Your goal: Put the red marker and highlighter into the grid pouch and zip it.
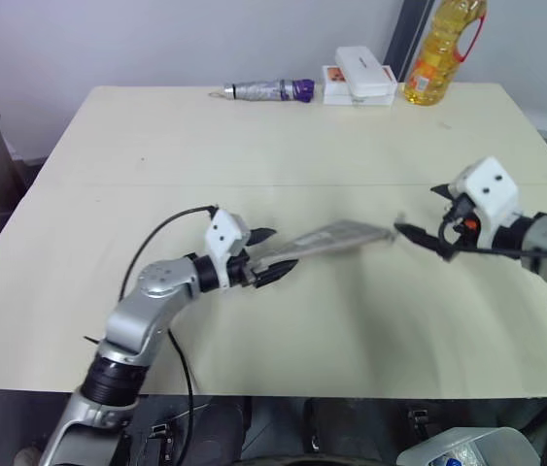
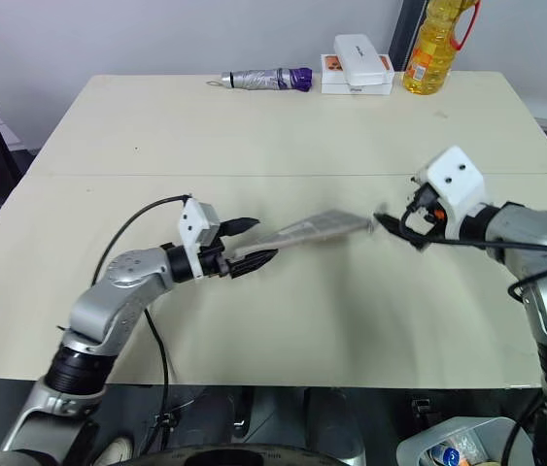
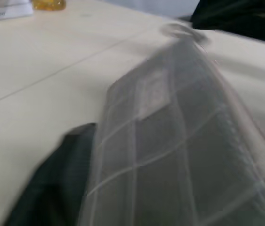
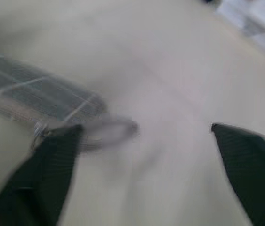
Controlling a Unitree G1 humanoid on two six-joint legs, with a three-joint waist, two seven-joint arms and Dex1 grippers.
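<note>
Big cream table (image 1: 283,320) with thin seam line across middle. Plain white wall (image 1: 156,39) behind, dark post (image 1: 411,29) at back right. Something dark off table's left edge, can't tell what. Light soft, even.

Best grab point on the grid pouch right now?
Probably the zipper-pull end of the grid pouch, approached from the robot's right. The pouch is thin and slopes up off the table at that end, which faces the open right end effector.
</note>
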